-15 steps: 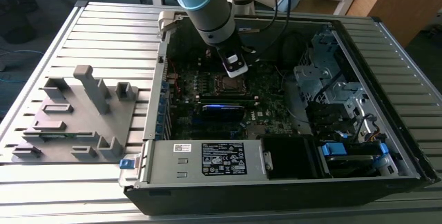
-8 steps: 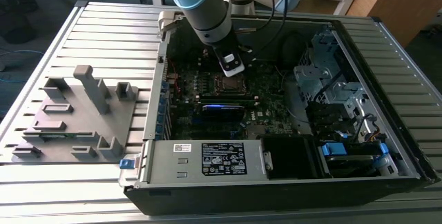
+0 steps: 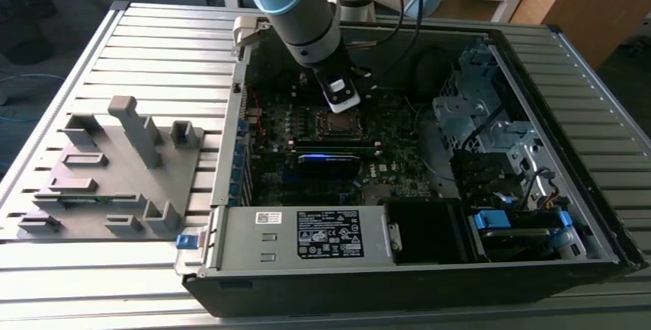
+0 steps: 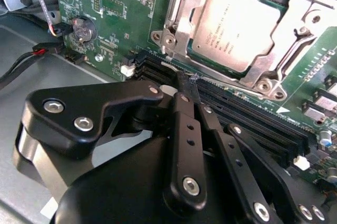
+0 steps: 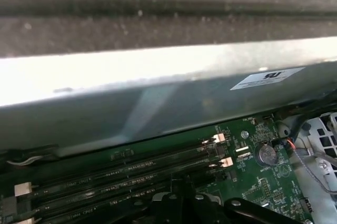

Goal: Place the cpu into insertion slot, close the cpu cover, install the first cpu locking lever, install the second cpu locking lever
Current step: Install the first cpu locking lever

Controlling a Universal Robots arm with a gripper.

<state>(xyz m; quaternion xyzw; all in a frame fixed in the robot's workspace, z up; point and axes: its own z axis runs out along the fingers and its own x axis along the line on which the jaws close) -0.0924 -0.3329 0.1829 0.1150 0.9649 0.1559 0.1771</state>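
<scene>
Second wrist view shows the cpu (image 4: pixel 239 29) near but clear of the fingers (image 4: pixel 184 109)

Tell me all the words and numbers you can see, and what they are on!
Nothing is clear enough to quote.
cpu: grey print on its metal top, too blurred to read.
Black label on the silver box: white print, too small.
Small white sticker beside it: too small.
Wall sticker in the first wrist view: dark marks, blurred.
Motherboard: tiny white marks, unreadable.

Glare streaks the case wall (image 5: pixel 158 71); interior dim.
</scene>
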